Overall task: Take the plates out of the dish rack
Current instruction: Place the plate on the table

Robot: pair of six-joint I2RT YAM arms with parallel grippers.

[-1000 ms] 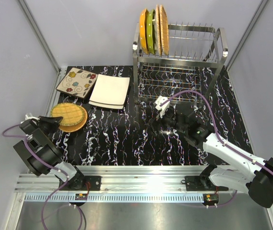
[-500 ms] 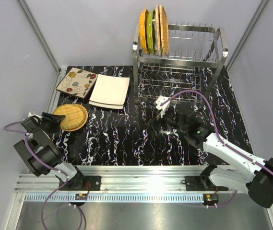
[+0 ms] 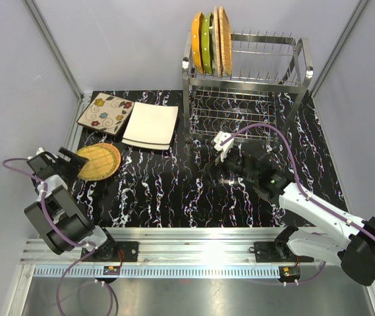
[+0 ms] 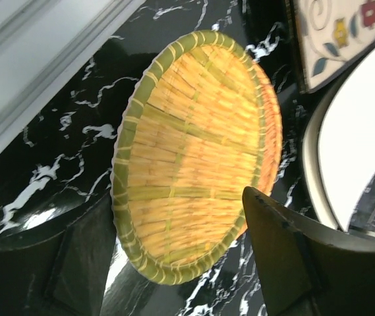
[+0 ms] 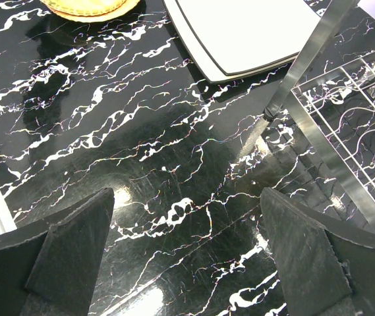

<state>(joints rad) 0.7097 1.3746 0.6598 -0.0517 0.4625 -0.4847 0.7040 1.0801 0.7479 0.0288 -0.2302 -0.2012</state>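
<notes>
The tall two-tier dish rack of shiny steel wire [image 3: 246, 82] stands at the table's far right, its long axis running along the far edge. At the left end of its top tier, four plates stand on edge with their faces turned sideways: a round orange plate [image 3: 196, 43], a green plate [image 3: 206, 43], a pale tan plate and a woven tan wicker plate [image 3: 224, 41].

A round woven wicker plate with a greenish rim [image 4: 194, 151] lies flat, face up, by the left edge of the black marbled table [image 3: 174, 191]. Its near rim sits between the spread jaws of the left gripper [image 4: 177, 204].

A square beige floral plate [image 3: 105, 113] and a glossy square white plate [image 3: 151, 124] lie at the far left corner. The right gripper [image 5: 187, 194] hangs wide and empty in front of the rack.
</notes>
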